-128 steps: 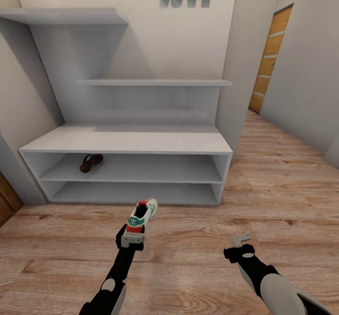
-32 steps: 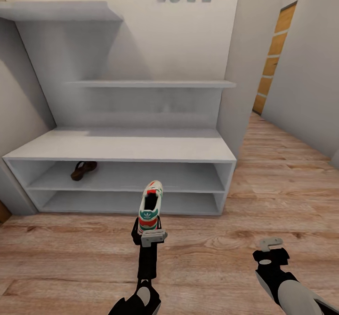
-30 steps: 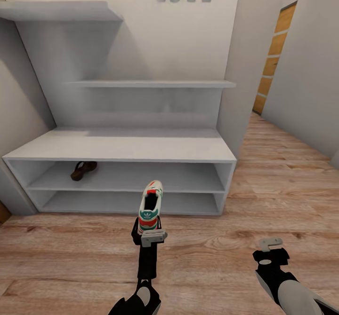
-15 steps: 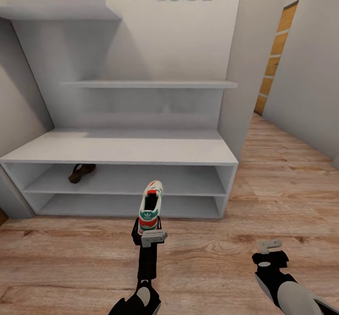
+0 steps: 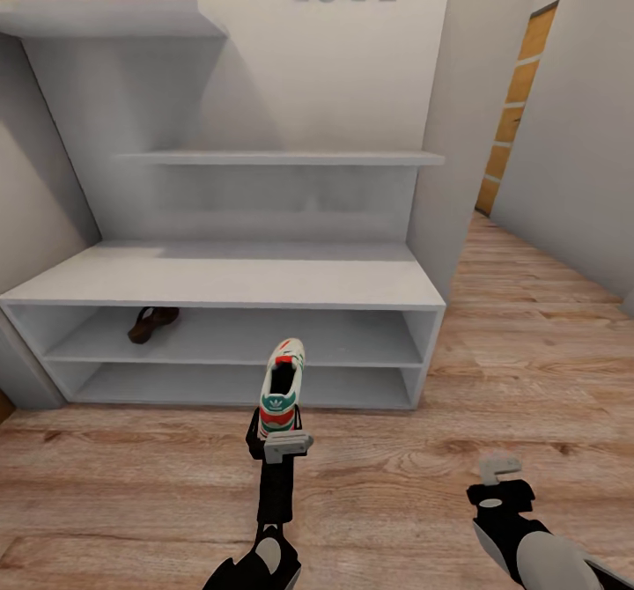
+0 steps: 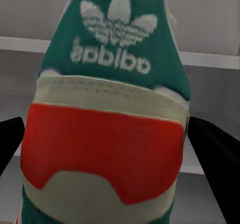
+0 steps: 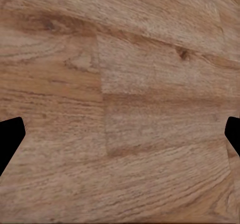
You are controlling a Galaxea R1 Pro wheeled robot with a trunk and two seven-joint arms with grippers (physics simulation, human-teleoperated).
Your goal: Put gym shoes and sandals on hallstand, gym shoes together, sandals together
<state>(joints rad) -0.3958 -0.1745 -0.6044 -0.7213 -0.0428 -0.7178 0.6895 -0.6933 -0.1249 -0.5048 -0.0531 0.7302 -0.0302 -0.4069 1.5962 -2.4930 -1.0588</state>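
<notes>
Left tool (image 5: 283,431) is clenched on the heel of a white lace-up gym shoe with teal and red-orange trim (image 5: 282,385), held off the light brown wood-plank floor (image 5: 141,475), toe pointing at the pale grey-white hallstand with two low open shelves (image 5: 220,286). In the left wrist view the heel tab (image 6: 110,129) sits between the dark fingers (image 6: 212,146). One brown leather sandal (image 5: 152,323) lies on the upper open shelf, far left. Right tool (image 5: 498,468) hangs released over bare floor, holding nothing. The shoe looks light with a soft upper and a stiffer sole; a heel grip lets the toe sag, so a hold around the heel counter or midfoot seems safer.
</notes>
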